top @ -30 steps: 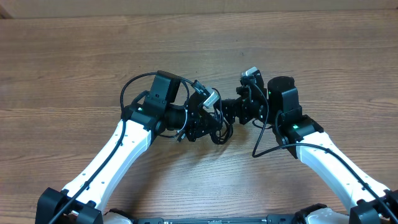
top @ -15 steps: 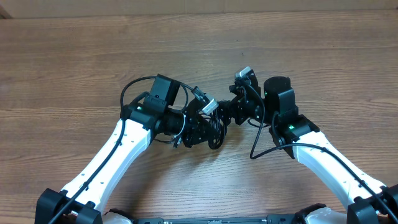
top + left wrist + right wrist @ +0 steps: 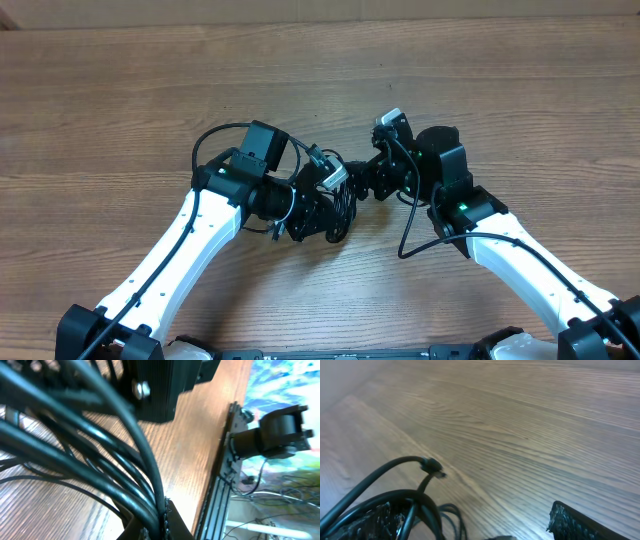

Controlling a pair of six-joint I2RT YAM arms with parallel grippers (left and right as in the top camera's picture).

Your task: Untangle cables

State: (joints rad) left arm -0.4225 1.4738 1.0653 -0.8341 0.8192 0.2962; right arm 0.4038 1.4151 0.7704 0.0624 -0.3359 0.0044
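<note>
Overhead view: the thin, flexible black cords (image 3: 342, 222) hang bunched in one small knot near the middle of the brown wood-grain table (image 3: 120, 90), between the two white arms (image 3: 190, 250). The knot is lifted, not resting on the wood. The left gripper (image 3: 332, 200) is pressed together on the bundle, and its wrist view shows several glossy strands converging into the pinch. The right gripper (image 3: 368, 183) stands spread wide just beside the knot with nothing clamped (its wrist view shows one loop, carrying a small plug or joint (image 3: 432, 466), running past one finger (image 3: 375, 520), the other finger well apart).

Handling, as I judge it: the cords are light, limp and smooth-jacketed. They will sag, slide through a loose pinch and spring back into coils. They are not fragile, but a plug end may snag inside a loop. I would take hold of a single free strand close to its plug end, away from the clamped bunch, and draw it outward slowly.
</note>
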